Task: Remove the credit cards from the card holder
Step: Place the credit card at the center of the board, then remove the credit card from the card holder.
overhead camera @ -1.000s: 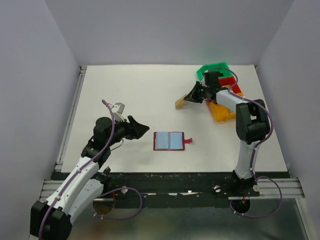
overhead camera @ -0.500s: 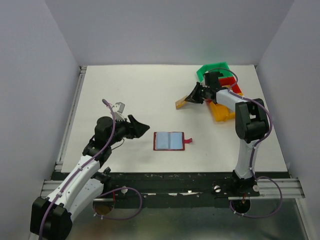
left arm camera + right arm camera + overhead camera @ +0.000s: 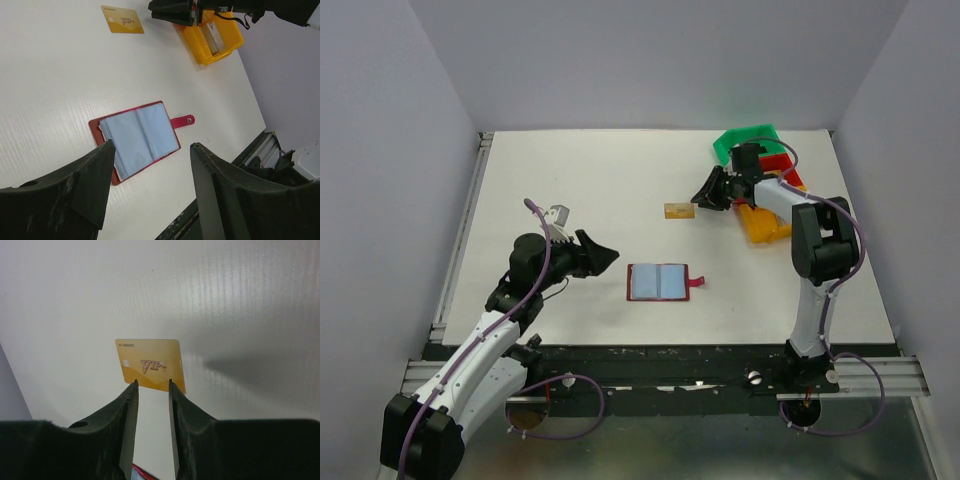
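We found the card holder (image 3: 658,282) lying open and flat near the front middle of the table (image 3: 570,170), blue lining up, its snap tab pointing right. One gold-tan credit card (image 3: 678,211) lay flat on the table farther back, well apart from the holder and just beyond the right gripper (image 3: 152,383), whose fingers stood slightly parted with nothing pinched. The left gripper (image 3: 152,146) hung to the left of the holder, fingers spread wide and empty. An orange bin (image 3: 760,222) sat beside the right arm.

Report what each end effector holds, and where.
Nothing held. The gold card lies on the table, clear of the open right end effector; left end effector empty.
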Robot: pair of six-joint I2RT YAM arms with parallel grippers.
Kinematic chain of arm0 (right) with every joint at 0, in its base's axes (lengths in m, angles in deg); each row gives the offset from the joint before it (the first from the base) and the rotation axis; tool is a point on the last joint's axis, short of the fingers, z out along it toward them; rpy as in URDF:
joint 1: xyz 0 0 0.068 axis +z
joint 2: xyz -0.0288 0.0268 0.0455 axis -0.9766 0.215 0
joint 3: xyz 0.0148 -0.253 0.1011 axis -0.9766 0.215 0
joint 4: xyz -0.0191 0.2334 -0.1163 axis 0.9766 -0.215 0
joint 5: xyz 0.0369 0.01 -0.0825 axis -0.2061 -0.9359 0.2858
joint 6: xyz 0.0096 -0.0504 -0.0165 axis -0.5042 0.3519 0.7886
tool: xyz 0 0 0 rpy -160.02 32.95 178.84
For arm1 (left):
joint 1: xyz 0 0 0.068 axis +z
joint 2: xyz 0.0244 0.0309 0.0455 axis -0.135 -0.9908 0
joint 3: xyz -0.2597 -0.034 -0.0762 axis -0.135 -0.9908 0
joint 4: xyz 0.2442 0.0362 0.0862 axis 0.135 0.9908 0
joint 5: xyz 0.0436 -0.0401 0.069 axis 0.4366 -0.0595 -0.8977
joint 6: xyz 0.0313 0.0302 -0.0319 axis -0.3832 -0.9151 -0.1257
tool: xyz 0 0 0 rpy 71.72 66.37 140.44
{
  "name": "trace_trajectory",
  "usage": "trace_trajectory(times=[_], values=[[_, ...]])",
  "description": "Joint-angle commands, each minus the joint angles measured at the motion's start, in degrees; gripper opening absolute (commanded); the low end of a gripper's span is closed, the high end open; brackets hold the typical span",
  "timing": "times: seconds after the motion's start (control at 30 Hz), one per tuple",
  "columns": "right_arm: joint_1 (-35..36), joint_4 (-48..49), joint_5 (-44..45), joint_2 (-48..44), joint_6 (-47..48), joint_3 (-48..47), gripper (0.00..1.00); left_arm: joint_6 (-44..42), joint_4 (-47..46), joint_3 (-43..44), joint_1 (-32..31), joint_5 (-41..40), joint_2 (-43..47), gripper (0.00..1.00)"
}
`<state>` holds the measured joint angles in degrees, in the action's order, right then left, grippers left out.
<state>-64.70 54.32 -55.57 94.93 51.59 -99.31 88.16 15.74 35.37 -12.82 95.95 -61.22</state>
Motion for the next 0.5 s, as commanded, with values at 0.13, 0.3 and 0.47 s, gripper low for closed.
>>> trace_trajectory(times=[0.13, 0.3, 0.47], values=[[-3.13, -3.78, 5.04, -7.30, 3.25, 4.59, 0.45, 0.29, 0.58, -0.47, 0.36, -2.39, 1.38, 0.72], [-0.76, -1.67, 5.21, -17.50, 4.04, 11.26, 0.47, 1.87, 1.72, -0.21, 0.36, -5.73, 0.33, 0.72], [6.43, 0.08, 7.06, -27.61, 6.15, 20.49, 0.54, 1.00, 7.69, 3.03, -1.38, -11.52, -3.45, 0.99]])
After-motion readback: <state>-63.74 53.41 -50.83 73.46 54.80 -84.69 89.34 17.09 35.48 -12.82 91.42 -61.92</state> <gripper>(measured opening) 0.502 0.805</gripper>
